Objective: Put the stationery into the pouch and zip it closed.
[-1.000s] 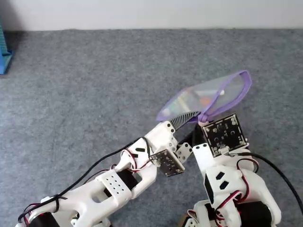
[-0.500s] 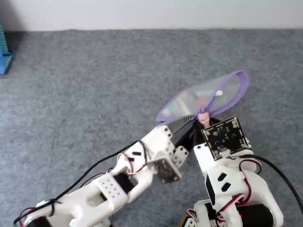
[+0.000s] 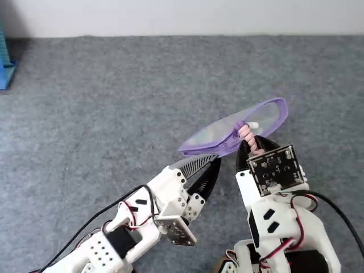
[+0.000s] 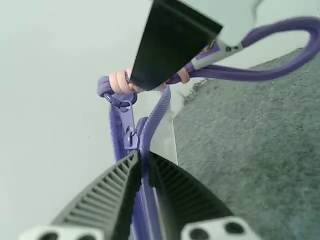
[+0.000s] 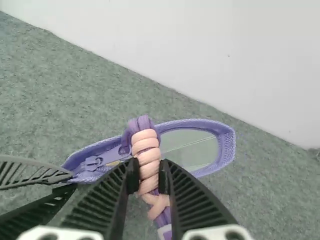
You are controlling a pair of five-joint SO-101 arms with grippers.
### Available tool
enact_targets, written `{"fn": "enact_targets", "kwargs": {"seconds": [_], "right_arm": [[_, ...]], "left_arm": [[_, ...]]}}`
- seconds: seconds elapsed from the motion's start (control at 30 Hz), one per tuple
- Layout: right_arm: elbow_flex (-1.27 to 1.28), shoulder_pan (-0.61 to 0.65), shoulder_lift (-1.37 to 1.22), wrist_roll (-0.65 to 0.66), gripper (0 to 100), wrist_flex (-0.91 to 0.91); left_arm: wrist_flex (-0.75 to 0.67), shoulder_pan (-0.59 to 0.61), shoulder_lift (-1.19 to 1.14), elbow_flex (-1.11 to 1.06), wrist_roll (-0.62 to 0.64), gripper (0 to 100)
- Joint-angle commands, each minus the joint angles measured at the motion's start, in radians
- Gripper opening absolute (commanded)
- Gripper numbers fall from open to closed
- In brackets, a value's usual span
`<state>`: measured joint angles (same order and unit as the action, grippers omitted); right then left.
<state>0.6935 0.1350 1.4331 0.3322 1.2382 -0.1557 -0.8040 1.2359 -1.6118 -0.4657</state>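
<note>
Two clamps — left gripper (image 4: 141, 161) pinching pouch (image 5: 226, 142) zipper edge, right gripper (image 5: 147, 169) squeezing pink cord (image 5: 145, 149); seam label (image 4: 210, 48) likely printed, illegible.

White arms (image 3: 267, 222) w/ blk ribbed pincers (image 4: 141, 160) (image 5: 147, 167), red/blk cables (image 3: 152, 199).

Pinched between the ribbed black fingers (image 4: 102, 192) of the left gripper (image 4: 141, 160): the purple zipper edge of the pouch (image 4: 161, 107), just short of the slider (image 4: 131, 136). Beyond it, gripped by the right gripper (image 4: 159, 70), a pink braided pull (image 4: 119, 82) tied to purple cord. Grey desk (image 4: 250, 145) beneath, pale wall behind.
</note>
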Motion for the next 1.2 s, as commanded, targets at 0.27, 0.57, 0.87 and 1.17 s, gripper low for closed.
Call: {"fn": "enact_targets", "kwargs": {"seconds": [0.27,0.57,0.87,1.17], "right_arm": [[-0.043,-0.018,-0.015,0.009,0.8,-0.025],[-0.041,-0.018,-0.015,0.009,0.8,-0.022],[-0.026,-0.018,-0.015,0.029,0.8,-0.022],[-0.026,-0.018,-0.015,0.029,0.8,-0.022]], "left_arm": [[0.138,0.032,0.15,0.008,0.117,22],[0.138,0.035,0.149,0.008,0.126,22],[0.14,0.077,0.133,0.068,0.126,22],[0.141,0.109,-0.347,0.475,0.249,22]]}}
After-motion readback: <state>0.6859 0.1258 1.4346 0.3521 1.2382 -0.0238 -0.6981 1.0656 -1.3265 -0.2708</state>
